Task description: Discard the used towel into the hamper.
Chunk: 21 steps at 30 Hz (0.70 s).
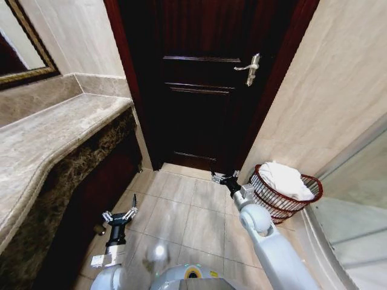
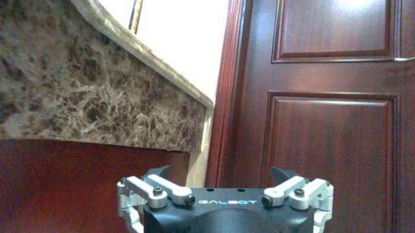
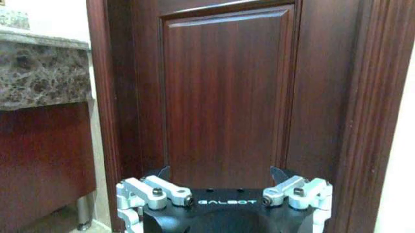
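Note:
The hamper (image 1: 273, 201), a small reddish-brown wire basket, stands on the floor at the right by the wall. A white towel (image 1: 283, 179) lies bunched inside it, rising above the rim. My right gripper (image 1: 221, 176) hovers just left of the hamper, low over the floor, open and holding nothing. It faces the dark door in the right wrist view, fingers spread wide (image 3: 220, 172). My left gripper (image 1: 121, 212) hangs low at the left beside the vanity, open and holding nothing, and its wrist view has the fingers apart as well (image 2: 220, 172).
A marble counter (image 1: 48, 139) with a dark cabinet under it runs along the left. The shut dark wooden door (image 1: 205, 84) with a metal handle (image 1: 250, 68) is ahead. A glass shower panel (image 1: 357, 199) borders the right. Beige floor tiles (image 1: 181, 211) lie between.

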Available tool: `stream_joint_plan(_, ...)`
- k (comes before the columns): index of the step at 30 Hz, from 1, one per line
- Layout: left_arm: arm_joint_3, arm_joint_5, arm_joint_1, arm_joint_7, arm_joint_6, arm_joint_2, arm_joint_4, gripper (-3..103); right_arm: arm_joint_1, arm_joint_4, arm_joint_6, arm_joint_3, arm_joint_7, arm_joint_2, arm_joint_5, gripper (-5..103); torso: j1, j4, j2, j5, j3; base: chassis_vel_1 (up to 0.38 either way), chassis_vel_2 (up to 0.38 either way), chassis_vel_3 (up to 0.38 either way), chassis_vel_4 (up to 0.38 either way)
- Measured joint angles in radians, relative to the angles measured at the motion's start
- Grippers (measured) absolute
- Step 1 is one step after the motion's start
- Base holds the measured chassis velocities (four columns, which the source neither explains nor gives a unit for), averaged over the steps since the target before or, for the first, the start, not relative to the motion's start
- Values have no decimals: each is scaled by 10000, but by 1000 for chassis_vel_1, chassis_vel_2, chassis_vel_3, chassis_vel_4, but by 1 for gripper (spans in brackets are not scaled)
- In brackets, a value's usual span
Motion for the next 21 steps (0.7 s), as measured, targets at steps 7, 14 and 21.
stream_joint_plan(7,8,133,60,-1,-53,-35,-65,100,-179,181,6,197,-16,-41,7,100,-1,0,0,1,0,109,-114,-108,115)
stream_joint_plan(14,36,337,55,-3,-55,-118,-104,100,-358,261,52,362,-63,-67,31,100,0,1,0,0,0,125,-127,-133,124)
stream_joint_plan(21,60,465,107,-3,-64,-211,-161,100,-462,277,130,503,-127,-114,117,100,-1,1,1,-7,-1,125,-146,-128,111)
